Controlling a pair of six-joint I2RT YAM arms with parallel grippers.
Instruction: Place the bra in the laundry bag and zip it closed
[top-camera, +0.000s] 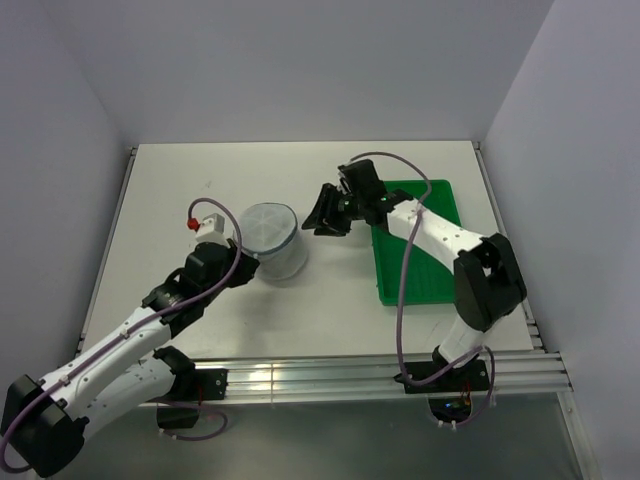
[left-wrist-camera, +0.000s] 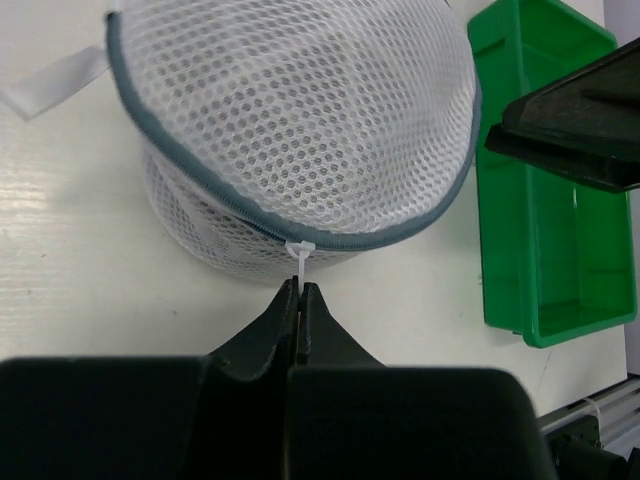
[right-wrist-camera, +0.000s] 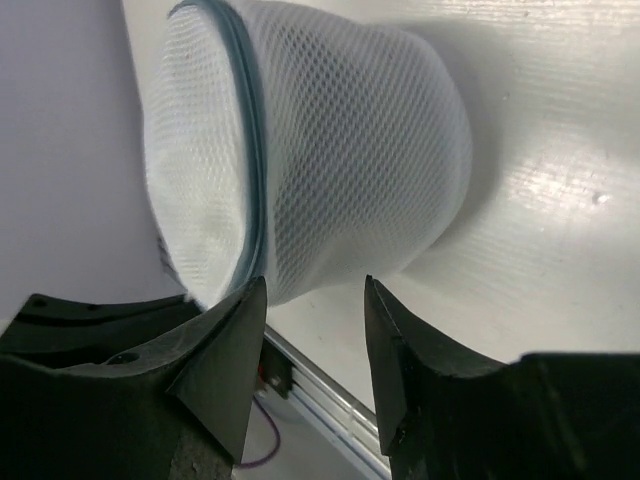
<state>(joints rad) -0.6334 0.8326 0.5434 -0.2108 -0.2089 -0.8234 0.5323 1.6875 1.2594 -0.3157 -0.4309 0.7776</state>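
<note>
The laundry bag (left-wrist-camera: 300, 110), upper middle of the left wrist view, is showing as soft white translucent honeycomb mesh cloth, with grey-blue woven zipper tape (left-wrist-camera: 350, 243) running round its rim. The small white pull tab (left-wrist-camera: 299, 252) is looking like plastic, perhaps. At right, the green tray (left-wrist-camera: 500, 260) is gleaming as smooth glossy plastic. The table (left-wrist-camera: 80, 260) is showing glossy white, faintly grained. The right gripper (right-wrist-camera: 315, 285), bottom of its own view, is showing matt black plastic fingers (right-wrist-camera: 225, 360).
</note>
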